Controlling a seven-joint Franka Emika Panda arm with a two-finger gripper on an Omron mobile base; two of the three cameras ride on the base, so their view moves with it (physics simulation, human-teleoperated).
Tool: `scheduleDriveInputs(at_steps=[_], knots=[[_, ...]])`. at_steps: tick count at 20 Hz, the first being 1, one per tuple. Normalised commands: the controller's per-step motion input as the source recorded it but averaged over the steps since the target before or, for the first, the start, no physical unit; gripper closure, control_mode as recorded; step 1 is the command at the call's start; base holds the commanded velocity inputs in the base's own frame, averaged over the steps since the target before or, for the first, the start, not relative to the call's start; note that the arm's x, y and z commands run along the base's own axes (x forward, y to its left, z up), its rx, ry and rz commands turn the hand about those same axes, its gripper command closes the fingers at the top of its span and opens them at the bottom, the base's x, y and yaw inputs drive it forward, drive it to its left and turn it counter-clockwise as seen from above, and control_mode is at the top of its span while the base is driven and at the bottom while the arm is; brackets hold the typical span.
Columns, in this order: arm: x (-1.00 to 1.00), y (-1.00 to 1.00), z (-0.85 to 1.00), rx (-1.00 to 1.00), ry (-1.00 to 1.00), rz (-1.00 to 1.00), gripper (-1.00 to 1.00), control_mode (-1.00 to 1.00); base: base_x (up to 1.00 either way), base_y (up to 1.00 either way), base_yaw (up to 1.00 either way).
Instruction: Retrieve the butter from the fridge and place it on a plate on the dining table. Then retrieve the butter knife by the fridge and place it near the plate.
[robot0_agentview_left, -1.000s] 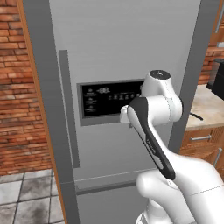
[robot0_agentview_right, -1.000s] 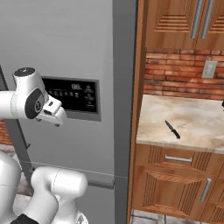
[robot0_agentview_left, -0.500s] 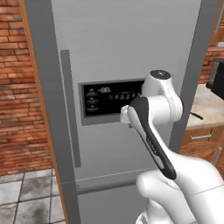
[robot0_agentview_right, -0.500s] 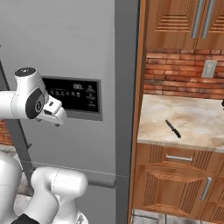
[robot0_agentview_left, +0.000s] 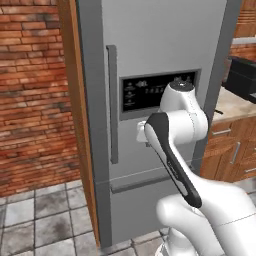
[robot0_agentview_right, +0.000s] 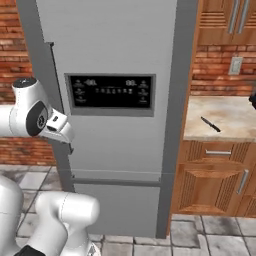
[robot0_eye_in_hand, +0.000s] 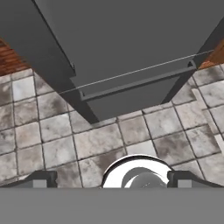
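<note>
**Fridge shut, nothing fetched yet**

I stand in front of the fridge (robot0_agentview_left: 165, 45), and its door is closed. The butter is presumably inside, so I judge that none of the task is done: the door has to be opened, the butter taken out and carried to a plate on the dining table, and only then comes the knife.

My pincer (robot0_eye_in_hand: 112, 178) is empty, with its two tips spread wide apart at the bottom of the hand view. It points down along the fridge front toward the tiled floor (robot0_eye_in_hand: 57, 144), where I see the seam between the upper door and the lower drawer, and the drawer's horizontal grip. In the left base view my wrist hangs close to the door, just right of the long vertical handle (robot0_agentview_left: 112, 102) and below the black display panel (robot0_agentview_left: 145, 92). I am not touching the handle.

The butter knife (robot0_agentview_right: 210, 124) lies on the stone bench (robot0_agentview_right: 227, 122) to the right of the fridge, dark handle and thin blade, alone and untouched, above the wooden drawers (robot0_agentview_right: 215, 175).

As for writing: the display panel carries rows of small pale symbols and characters, but they are too fine and blurred to read. I can make out no brand name or label on the fridge.
</note>
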Motion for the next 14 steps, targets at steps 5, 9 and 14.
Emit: scheduleDriveInputs(at_steps=[5, 9, 14], knots=[[0.00, 0.00, 0.00, 0.00, 0.00, 0.00, -1.00, 1.00, 0.03, 0.55, -0.24], [0.00, 0.00, 0.00, 0.00, 0.00, 0.00, -1.00, 1.00, 0.00, 0.66, -0.45], [0.00, 0.00, 0.00, 0.00, 0.00, 0.00, -1.00, 1.00, 0.00, 0.83, -0.38]])
